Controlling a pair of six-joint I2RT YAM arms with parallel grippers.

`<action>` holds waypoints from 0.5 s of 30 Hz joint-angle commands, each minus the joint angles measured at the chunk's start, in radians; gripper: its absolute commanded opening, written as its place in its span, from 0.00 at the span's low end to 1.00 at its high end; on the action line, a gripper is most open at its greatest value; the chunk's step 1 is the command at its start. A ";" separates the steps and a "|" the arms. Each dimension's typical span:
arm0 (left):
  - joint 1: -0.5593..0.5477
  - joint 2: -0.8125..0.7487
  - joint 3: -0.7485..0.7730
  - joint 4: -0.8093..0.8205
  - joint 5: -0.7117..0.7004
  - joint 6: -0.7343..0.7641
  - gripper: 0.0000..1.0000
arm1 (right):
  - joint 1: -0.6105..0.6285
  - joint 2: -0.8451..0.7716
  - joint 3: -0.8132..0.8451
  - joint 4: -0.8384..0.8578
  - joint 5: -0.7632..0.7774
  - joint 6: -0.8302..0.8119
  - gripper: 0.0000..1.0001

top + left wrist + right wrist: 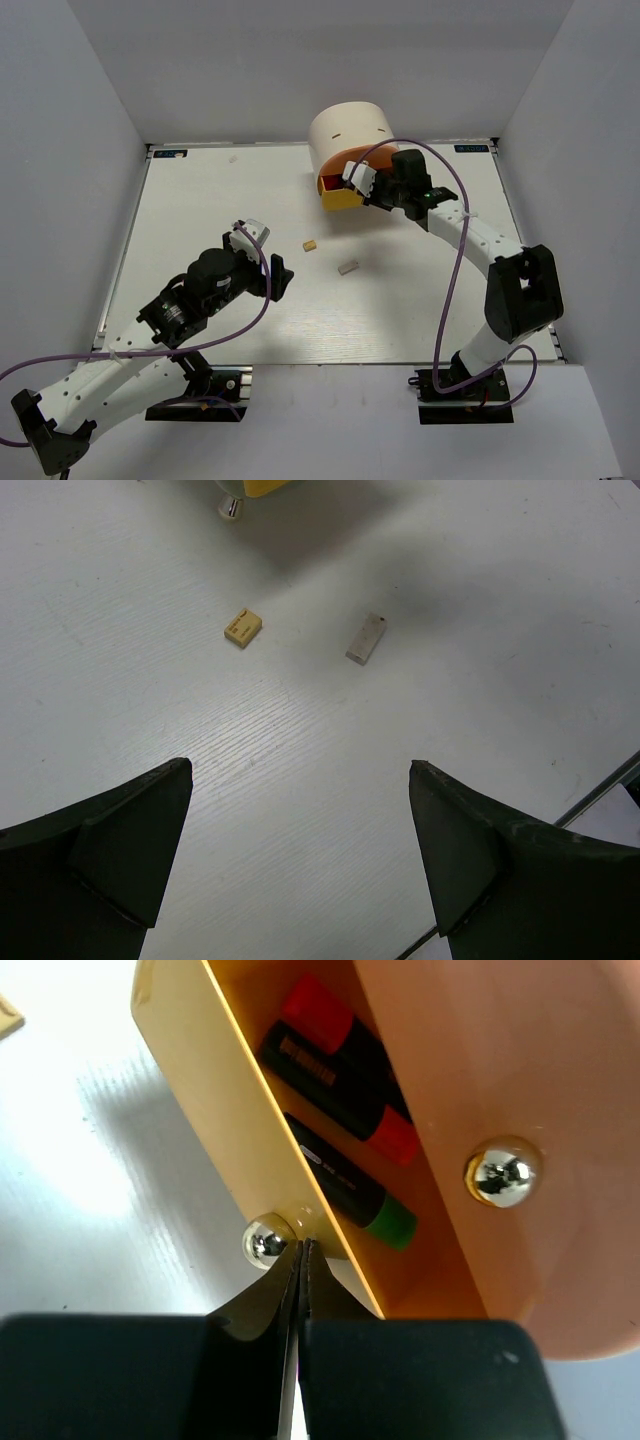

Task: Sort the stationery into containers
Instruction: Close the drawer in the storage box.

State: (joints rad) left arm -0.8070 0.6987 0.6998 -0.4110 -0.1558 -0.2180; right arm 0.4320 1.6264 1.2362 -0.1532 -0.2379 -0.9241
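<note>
Organiser (348, 130) seen from above is a cream half-cylinder at the far side of the tabletop (200, 200), with its yellow drawer (338, 196) pulled out toward me. My right hand (350, 186) sits right at that drawer's front. My left hand (268, 256) hangs over the near-left part of the tabletop, spread wide and holding nothing. A tan eraser (311, 244) and a grey eraser (348, 267) lie loose on the white surface between my two hands, apart from each other, the tan one nearer my left hand. From my left wrist, my two dark fingers (120, 840) stand far apart at the bottom with nothing between them. The tan eraser (243, 627), a small squarish block, and the grey eraser (366, 638), a short bar, lie ahead of the gap, well clear of both fingertips. From my right wrist, that hand (302, 1250) is shut, its blades pressed flat together with nothing visible between them, and the tips are just beside the yellow drawer's shiny knob (268, 1242). Inside the open drawer three short black highlighters (335, 1085) lie side by side: a green-tipped one nearest my fingertips, then two with reddish ends. The salmon drawer (480, 1060) above carries a second knob (502, 1172).
</note>
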 commanded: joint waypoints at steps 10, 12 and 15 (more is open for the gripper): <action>0.000 0.005 0.000 -0.003 -0.004 0.008 0.99 | -0.001 0.030 0.019 0.187 0.058 0.033 0.00; 0.000 0.005 0.000 -0.003 -0.004 0.008 0.99 | -0.001 0.044 0.025 0.191 0.063 0.033 0.00; 0.000 0.005 0.000 -0.012 -0.004 0.008 0.99 | -0.004 0.064 0.035 0.196 0.066 0.033 0.00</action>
State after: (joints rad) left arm -0.8070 0.7067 0.6998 -0.4118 -0.1558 -0.2180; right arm 0.4320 1.6676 1.2362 -0.0269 -0.1879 -0.8974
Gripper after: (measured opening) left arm 0.987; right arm 0.010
